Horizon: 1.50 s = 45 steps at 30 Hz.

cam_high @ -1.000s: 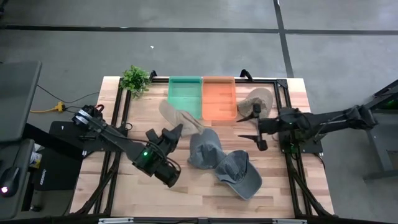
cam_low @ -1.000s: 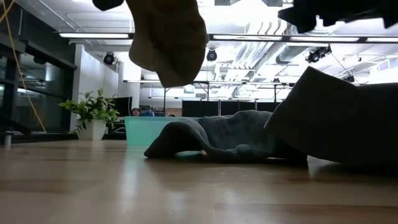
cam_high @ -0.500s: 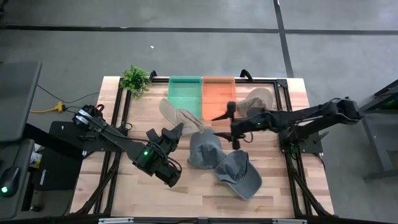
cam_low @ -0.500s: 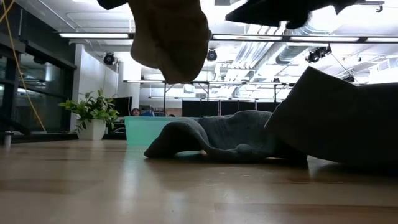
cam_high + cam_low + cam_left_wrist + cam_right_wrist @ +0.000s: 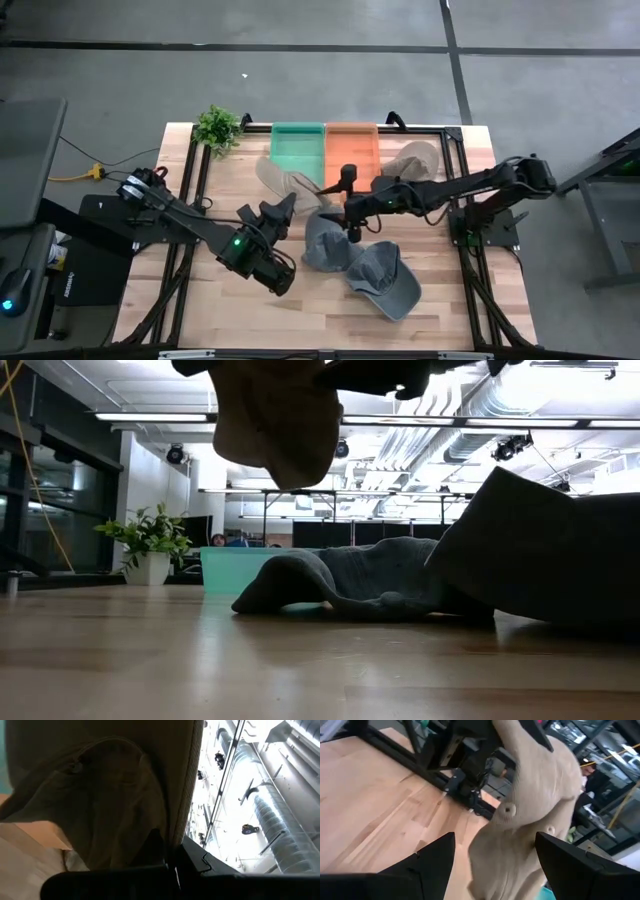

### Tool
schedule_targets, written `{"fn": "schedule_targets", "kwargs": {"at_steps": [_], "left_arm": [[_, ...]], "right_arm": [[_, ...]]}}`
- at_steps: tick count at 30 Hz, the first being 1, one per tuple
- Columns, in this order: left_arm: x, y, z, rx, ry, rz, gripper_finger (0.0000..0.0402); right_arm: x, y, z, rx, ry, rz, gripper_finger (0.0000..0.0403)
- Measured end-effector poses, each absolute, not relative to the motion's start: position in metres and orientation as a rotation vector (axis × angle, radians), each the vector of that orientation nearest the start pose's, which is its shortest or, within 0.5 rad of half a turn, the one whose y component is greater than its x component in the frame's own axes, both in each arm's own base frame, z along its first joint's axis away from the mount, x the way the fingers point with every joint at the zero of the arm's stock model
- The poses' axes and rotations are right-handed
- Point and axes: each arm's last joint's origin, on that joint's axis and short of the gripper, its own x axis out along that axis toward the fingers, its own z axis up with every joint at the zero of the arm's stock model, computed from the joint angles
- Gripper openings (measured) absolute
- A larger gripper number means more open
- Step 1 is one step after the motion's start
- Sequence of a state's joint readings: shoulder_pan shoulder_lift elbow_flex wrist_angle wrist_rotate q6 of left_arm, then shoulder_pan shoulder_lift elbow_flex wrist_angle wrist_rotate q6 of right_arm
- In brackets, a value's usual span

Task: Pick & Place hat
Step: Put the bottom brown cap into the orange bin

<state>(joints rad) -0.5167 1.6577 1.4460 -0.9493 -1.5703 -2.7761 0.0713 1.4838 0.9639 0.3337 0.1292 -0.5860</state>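
Two sets of fingers meet at one tan hat (image 5: 287, 186): the left gripper (image 5: 282, 208) pinches its brim and holds it clear of the table (image 5: 180, 300), apparently so the right gripper (image 5: 340, 192) — fingers spread wide, just beside the cloth — can take it over. Outward I count four hats — the lifted one, two grey caps (image 5: 330, 242) and (image 5: 385, 280) on the wood, a beige hat (image 5: 412, 160) by the frame — plus two bins, green (image 5: 298, 152) and orange (image 5: 352, 155), and one plant (image 5: 218, 127).

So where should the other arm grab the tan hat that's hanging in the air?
Probably the loose, drooping crown of the tan hat, coming in from the right gripper side. The left gripper pinches the hat's other edge, so the free cloth hangs facing the right one's open jaws.
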Motion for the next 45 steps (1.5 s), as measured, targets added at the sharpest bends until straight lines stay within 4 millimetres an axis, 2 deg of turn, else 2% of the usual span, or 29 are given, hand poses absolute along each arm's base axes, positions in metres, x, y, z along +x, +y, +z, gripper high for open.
{"fn": "schedule_targets", "kwargs": {"at_steps": [8, 16, 20, 23, 26, 35, 45], "left_arm": [[0.296, -0.136, 0.313, -1.478, -0.860, 0.792, 0.0000], [0.293, -0.141, 0.313, -1.481, -0.845, 0.780, 0.0000], [0.293, -0.143, 0.313, -1.483, -0.840, 0.776, 0.0000], [0.292, -0.143, 0.313, -1.484, -0.840, 0.776, 0.0000], [0.293, -0.143, 0.313, -1.487, -0.836, 0.778, 0.0000], [0.293, -0.143, 0.312, -1.495, -0.824, 0.783, 0.0010], [0.293, -0.143, 0.311, -1.450, -0.756, 0.817, 0.0017]], "right_arm": [[0.354, 0.006, 0.276, -0.648, 0.224, -0.134, 0.0271], [0.353, -0.006, 0.276, -0.655, 0.282, -0.279, 0.0271], [0.352, -0.005, 0.273, -0.636, 0.316, -0.283, 0.0262], [0.351, -0.001, 0.270, -0.600, 0.341, -0.263, 0.0239], [0.350, 0.002, 0.268, -0.595, 0.362, -0.263, 0.0198], [0.350, 0.009, 0.268, -0.619, 0.368, -0.272, 0.0014], [0.349, 0.015, 0.267, -0.614, 0.372, -0.249, 0.0003]]}}
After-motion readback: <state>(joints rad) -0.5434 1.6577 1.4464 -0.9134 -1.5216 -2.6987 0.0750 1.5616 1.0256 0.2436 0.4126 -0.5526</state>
